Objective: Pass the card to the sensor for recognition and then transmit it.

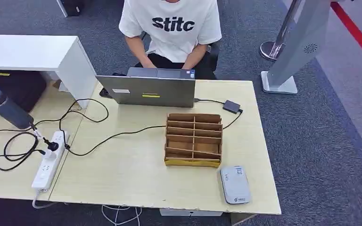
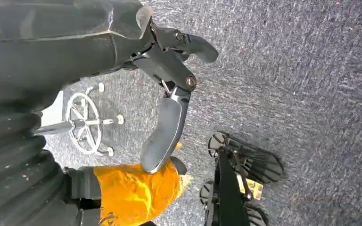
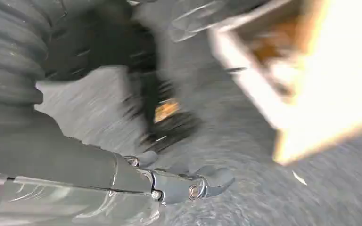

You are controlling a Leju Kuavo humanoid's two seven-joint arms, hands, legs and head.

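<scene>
- Our left hand (image 2: 169, 94) hangs over the carpet, fingers (image 2: 162, 136) apart, holding nothing.
- Our right hand (image 3: 188, 186) looks empty too.
- The sensor (image 1: 234, 184) waits on the desk (image 1: 122, 174), far from our fingers; nothing is done yet.

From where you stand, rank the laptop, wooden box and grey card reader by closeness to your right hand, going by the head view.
My right hand hangs low on my right, so probably:
1. Card reader, near right corner.
2. Wooden box, middle.
3. Laptop, far edge.
</scene>
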